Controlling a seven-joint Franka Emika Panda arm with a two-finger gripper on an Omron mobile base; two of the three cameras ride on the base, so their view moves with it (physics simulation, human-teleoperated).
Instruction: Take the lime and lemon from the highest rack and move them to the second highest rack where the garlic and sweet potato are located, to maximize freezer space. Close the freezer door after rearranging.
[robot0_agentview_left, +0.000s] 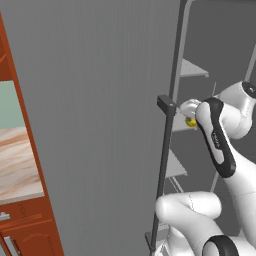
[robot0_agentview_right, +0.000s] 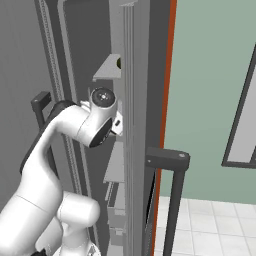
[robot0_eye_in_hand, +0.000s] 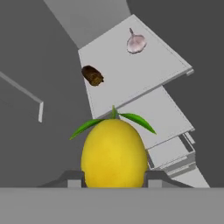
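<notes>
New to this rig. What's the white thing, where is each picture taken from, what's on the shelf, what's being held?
It's a rendered kitchen. The white thing is a robot arm reaching into an open freezer. Two pictures come from cameras on its base, behind it to left and right; the third looks along its gripper. That gripper is shut on a lemon, a finger on each side. Beyond it, the second highest rack carries a garlic and a sweet potato, lying apart. The freezer door stands open.

Lemon (robot0_eye_in_hand: 113, 153) sits between the gripper (robot0_eye_in_hand: 113, 180) fingers, above the rack (robot0_eye_in_hand: 148, 78) bearing garlic (robot0_eye_in_hand: 136, 42) and sweet potato (robot0_eye_in_hand: 92, 75).
</notes>
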